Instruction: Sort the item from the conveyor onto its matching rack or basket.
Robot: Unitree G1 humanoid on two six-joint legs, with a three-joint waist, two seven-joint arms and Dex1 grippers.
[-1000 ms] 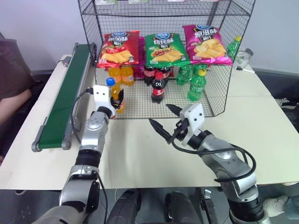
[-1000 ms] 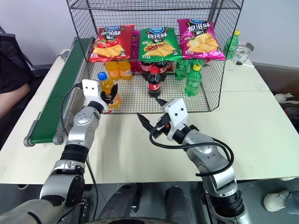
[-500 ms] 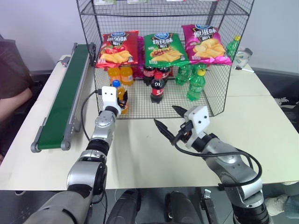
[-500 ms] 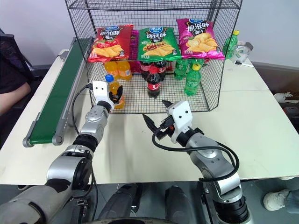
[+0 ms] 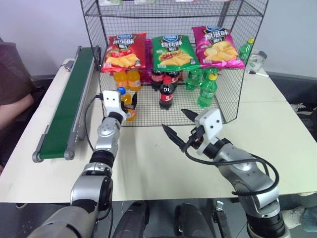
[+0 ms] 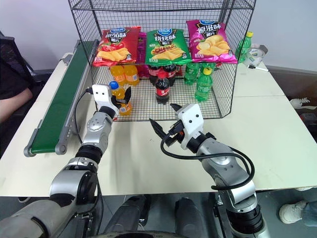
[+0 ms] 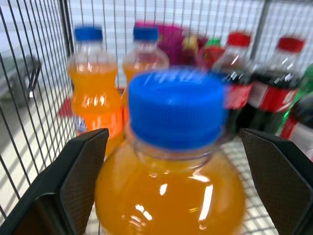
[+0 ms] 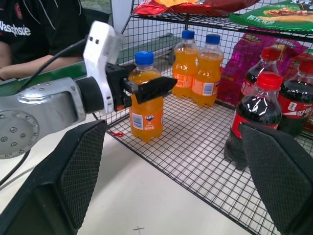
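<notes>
1. Pale table [image 5: 148, 163] bears the rack [image 5: 225, 106] and the conveyor [image 5: 64, 114].
2. Orange soda bottle [image 8: 145, 105] stands upright on the rack floor, near its matching pair.
3. Left gripper [image 8: 146, 87] jaws apart around the bottle; right gripper [image 5: 178, 129] jaws apart, idle.
4. Placement appears done; withdrawal remains.

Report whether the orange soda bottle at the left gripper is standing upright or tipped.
Upright: the orange soda bottle stands on the rack floor, blue cap on top, between the open left gripper.

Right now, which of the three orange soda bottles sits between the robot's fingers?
The orange soda bottle standing alone at the rack's front edge, between the left gripper's open fingers. The other two stand together further back.
</notes>
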